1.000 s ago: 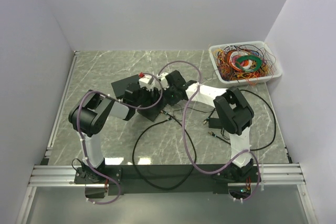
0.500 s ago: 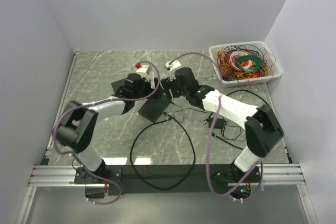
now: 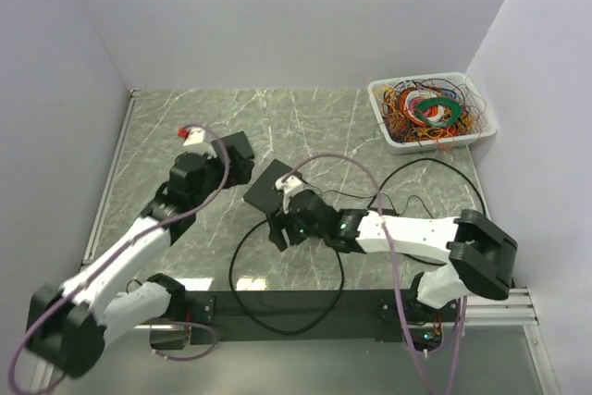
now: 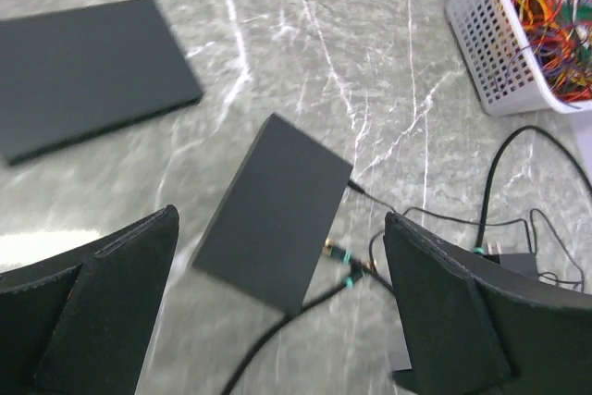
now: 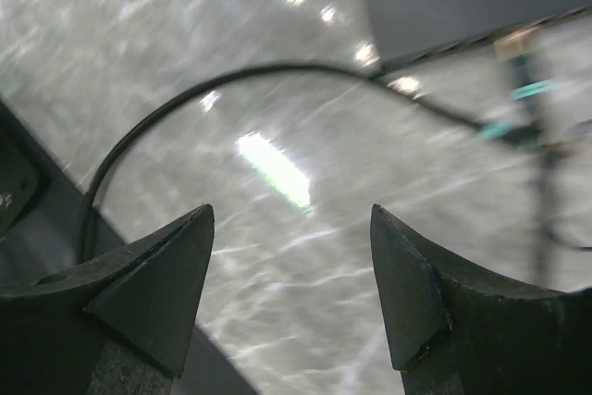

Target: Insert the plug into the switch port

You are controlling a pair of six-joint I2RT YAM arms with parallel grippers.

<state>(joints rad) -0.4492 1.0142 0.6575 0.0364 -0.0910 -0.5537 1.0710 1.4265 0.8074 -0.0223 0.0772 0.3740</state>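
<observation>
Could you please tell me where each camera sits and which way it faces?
Top external: high behind the bases, looking down on the table; left arm and right arm fully in view.
Left wrist: on the left arm, facing the black box and basket; the open left gripper frames the bottom.
Right wrist: low over the table, facing a black cable; the open right gripper below.
Shared: both wrist views show the black box and green-banded plug.
</observation>
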